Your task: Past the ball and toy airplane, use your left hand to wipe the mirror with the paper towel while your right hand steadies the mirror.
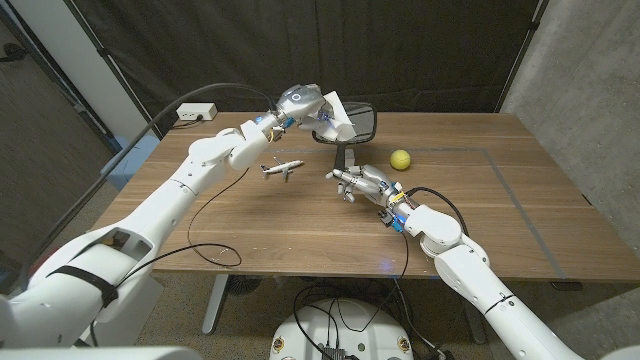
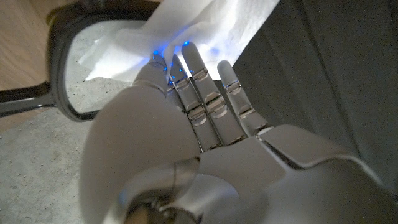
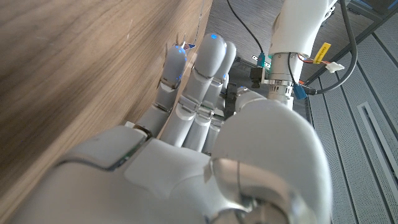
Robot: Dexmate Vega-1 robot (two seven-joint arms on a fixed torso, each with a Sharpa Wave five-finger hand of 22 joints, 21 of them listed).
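Note:
A dark-framed mirror is held up by its handle over the back middle of the table. My left hand holds a white paper towel and presses it onto the mirror's glass. The left wrist view shows the paper towel bunched at my left hand's fingertips, lying over the mirror. My right hand grips the mirror's handle. In the right wrist view a dark part of the mirror sits between the thumb and fingers of my right hand.
A toy airplane stands left of the right hand and a yellow ball lies to its right, both in front of the mirror. A black cable loops over the wooden table. A white power strip sits at the back left corner.

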